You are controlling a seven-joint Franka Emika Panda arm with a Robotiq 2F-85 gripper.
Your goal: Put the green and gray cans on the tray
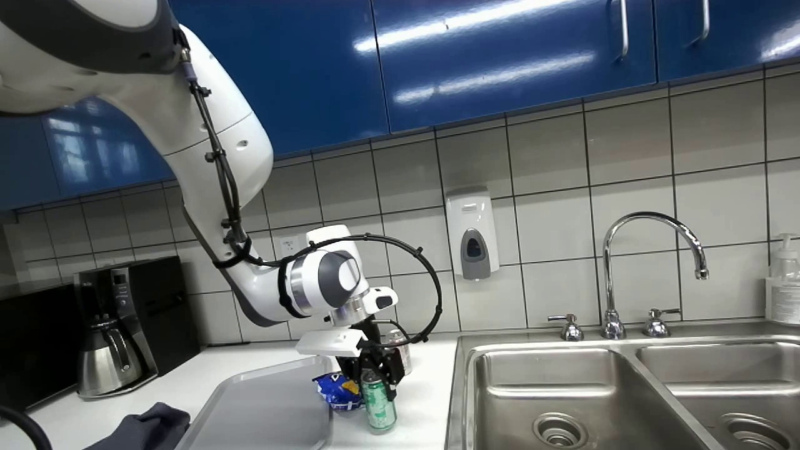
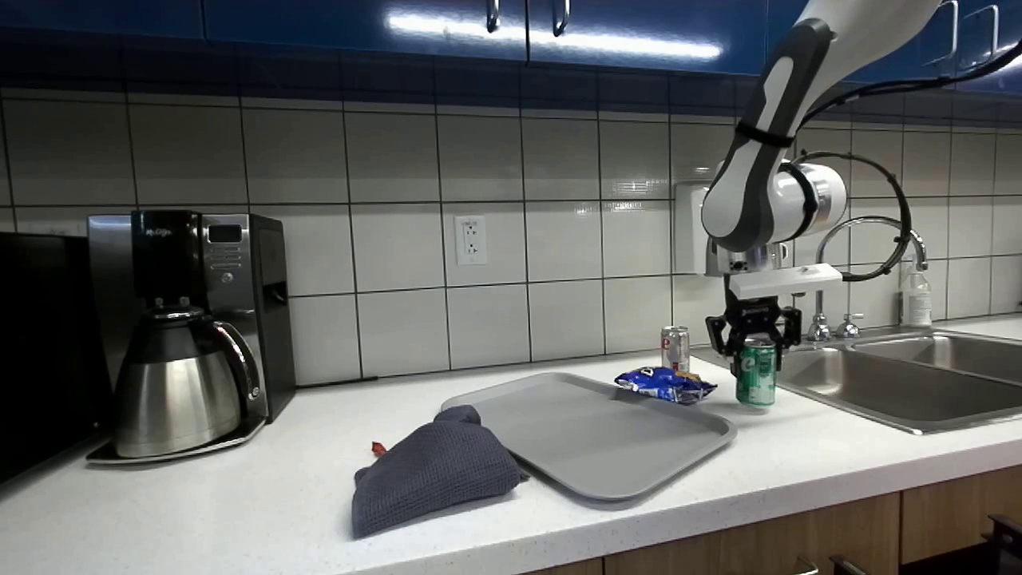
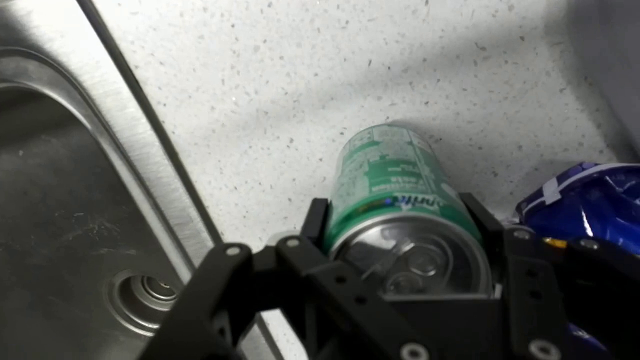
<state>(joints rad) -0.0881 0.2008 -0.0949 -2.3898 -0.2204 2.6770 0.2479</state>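
Note:
The green can [image 1: 380, 407] stands upright between my fingers, and it also shows in an exterior view [image 2: 756, 385] and in the wrist view [image 3: 392, 170]. My gripper [image 2: 757, 359] has one finger against each side of the can's upper part, with its lid under the palm. The can's base is at the counter; I cannot tell whether it is slightly raised. The gray can [image 2: 675, 348] stands farther back near the wall, partly hidden behind my gripper in an exterior view [image 1: 405, 361]. The gray tray [image 2: 591, 447] lies flat beside the green can, without a can on it.
A blue snack bag [image 2: 664, 385] lies between the tray and the cans, close to my gripper in the wrist view [image 3: 590, 205]. The sink [image 1: 562, 400] borders the other side. A dark cloth [image 2: 439, 471] touches the tray's edge. A coffee maker [image 2: 192, 335] stands farther off.

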